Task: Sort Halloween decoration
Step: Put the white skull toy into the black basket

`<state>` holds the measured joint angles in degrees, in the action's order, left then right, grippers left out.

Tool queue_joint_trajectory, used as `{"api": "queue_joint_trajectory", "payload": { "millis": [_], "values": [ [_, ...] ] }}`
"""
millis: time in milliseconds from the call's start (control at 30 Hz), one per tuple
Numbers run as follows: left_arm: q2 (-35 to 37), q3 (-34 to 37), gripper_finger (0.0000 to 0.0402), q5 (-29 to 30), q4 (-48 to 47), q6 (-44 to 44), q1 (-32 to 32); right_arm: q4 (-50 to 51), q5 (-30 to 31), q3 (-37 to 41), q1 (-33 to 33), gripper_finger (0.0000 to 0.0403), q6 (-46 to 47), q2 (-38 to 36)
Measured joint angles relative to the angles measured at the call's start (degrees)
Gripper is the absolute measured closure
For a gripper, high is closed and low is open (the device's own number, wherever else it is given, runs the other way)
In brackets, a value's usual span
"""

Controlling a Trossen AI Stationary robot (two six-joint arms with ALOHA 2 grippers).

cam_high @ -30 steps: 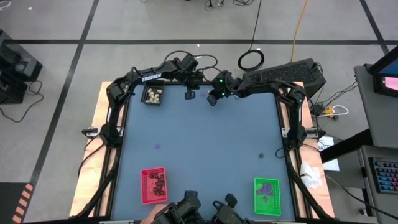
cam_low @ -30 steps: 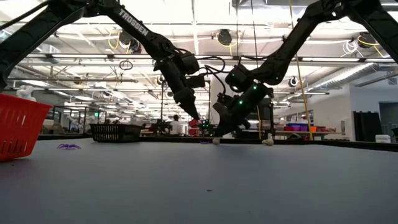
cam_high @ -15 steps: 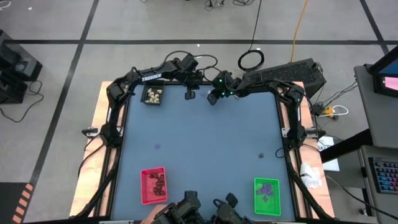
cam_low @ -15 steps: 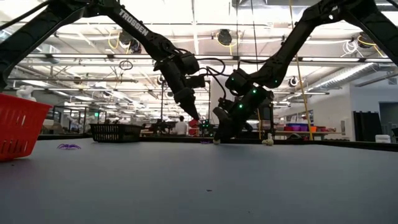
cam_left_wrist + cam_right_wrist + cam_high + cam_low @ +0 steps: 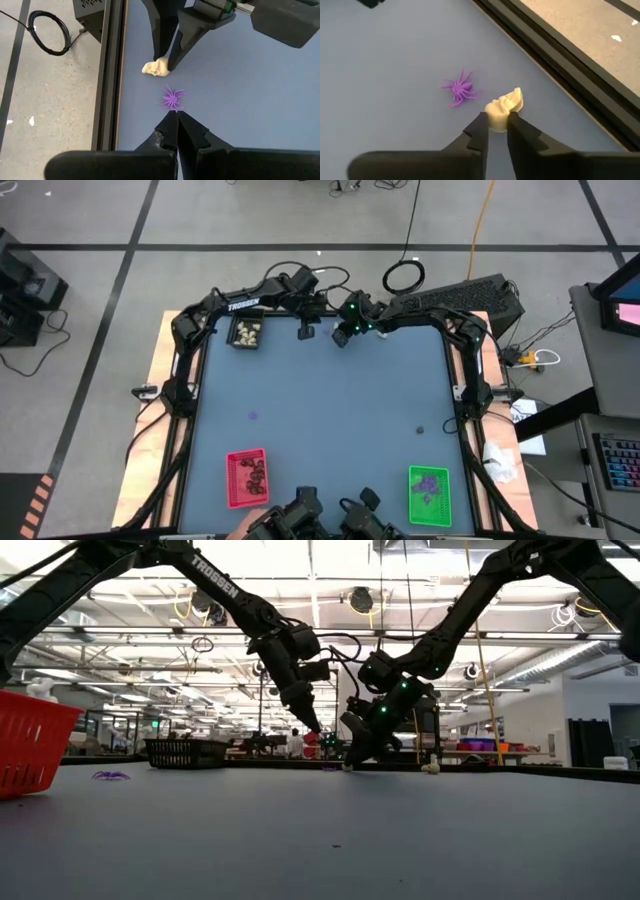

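Observation:
A cream-white lump (image 5: 504, 106) lies on the table by the far edge, with a flat purple spider-shaped bit (image 5: 459, 88) close beside it. My right gripper (image 5: 497, 120) has come down on the lump and is closing on it. It also shows in the high view (image 5: 341, 334). My left gripper (image 5: 176, 116) is shut, holds nothing, and hovers just short of the purple bit (image 5: 172, 98). The low view shows the left gripper (image 5: 314, 727) above the table. More cream lumps fill the black tray (image 5: 246, 332). My right gripper has the cream lump between its two fingertips (image 5: 481, 120), at the lump's nearer end (image 5: 496, 119). The fingers come from above, slanting toward the far edge. The lump still rests on the table, and its other end (image 5: 149, 68) sticks out past the fingers.
A red tray (image 5: 246, 477) and a green tray (image 5: 429, 493) stand at the near edge. A loose purple bit (image 5: 251, 417) and a black lump (image 5: 420, 430) lie on the open middle of the table. Another cream lump (image 5: 431, 768) sits near the far edge rail (image 5: 111, 75).
My right gripper has edged a little toward the far edge and my left gripper, sinking to the cream lump. The lump and the purple bit have stayed where they were.

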<state>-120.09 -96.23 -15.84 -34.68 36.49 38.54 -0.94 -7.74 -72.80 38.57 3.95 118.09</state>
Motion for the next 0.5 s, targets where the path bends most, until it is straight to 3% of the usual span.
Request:
{"api": "queue_joint_trajectory", "payload": {
  "millis": [200, 400, 500],
  "values": [
    [0.0, 0.0, 0.0402, -0.1, -0.2, -0.2, 0.0, 3.3, -0.2, -2.0, 0.0, 0.0398, -4.4, 0.4],
    [0.0, -0.1, 0.0402, -1.8, -0.5, -0.2, 0.0, 9.3, -2.6, -2.0, -0.7, 0.0403, -8.9, -2.6],
    [0.0, -0.1, 0.0402, -5.6, -1.0, -1.5, 0.1, 11.7, -2.8, -2.0, -2.0, 0.0402, -11.0, -4.1]
  ]
}}
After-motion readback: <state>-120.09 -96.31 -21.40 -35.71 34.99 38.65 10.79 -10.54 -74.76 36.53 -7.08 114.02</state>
